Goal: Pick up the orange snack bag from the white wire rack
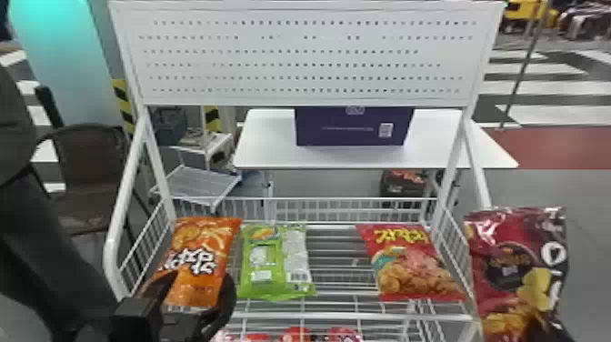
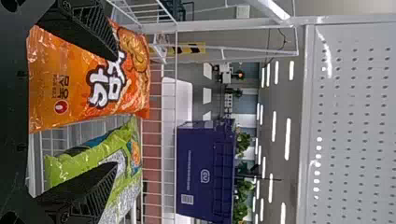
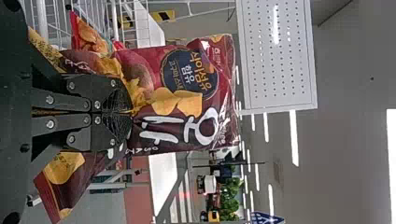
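Jaws of the left gripper (image 2: 116, 110) are spread wide, empty, around the glossy orange snack bag (image 2: 70, 84) on the white wire rack (image 1: 318, 316). Approach seems nearly finished; centring, then squeezing, is called for. The bag's long axis is roughly aligned with them, top pointed toward them. By the right gripper (image 3: 130, 112), a maroon foil bag (image 3: 140, 63) is pinched.

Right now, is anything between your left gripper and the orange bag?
Nothing visible stands between the left gripper and the orange bag. The green bag lies beside the orange one, not in front of it.
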You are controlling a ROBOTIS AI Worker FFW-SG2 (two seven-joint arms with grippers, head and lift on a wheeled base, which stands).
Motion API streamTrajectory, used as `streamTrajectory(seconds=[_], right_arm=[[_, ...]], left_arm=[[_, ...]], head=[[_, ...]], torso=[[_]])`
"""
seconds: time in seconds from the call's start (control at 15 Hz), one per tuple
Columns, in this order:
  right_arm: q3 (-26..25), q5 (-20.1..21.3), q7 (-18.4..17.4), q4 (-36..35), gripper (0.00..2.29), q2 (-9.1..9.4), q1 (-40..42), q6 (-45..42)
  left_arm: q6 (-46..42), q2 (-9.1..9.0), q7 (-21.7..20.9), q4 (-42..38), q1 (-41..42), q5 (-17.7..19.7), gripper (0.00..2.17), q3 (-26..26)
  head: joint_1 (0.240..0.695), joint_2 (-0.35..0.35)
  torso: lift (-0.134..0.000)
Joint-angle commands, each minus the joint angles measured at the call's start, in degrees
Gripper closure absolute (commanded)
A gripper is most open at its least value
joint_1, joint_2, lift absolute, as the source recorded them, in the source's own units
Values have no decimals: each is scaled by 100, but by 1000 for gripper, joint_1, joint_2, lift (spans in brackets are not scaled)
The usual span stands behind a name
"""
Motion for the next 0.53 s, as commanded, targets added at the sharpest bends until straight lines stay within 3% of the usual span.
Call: streamTrajectory(seconds=[0.0, 0.33, 0.4, 0.47], right_arm=[[-23, -6, 0, 2, 2105, 1, 19, -2], [-23, -6, 0, 2, 2105, 9, -17, -2], [-23, -6, 0, 10, 2105, 9, -25, -2], [-23, -6, 0, 19, 2105, 9, -52, -2]], left_arm=[[251, -2, 0, 654, -639, -9, 90, -95], [321, -2, 0, 1788, -1395, 8, 90, -86], [321, -2, -9, 1876, -1439, 35, 140, -51], [374, 7, -35, 1884, -1447, 61, 356, -7]], head=[[499, 0], [499, 0], [499, 0], [499, 0]], torso=[[0], [0], [0], [0]])
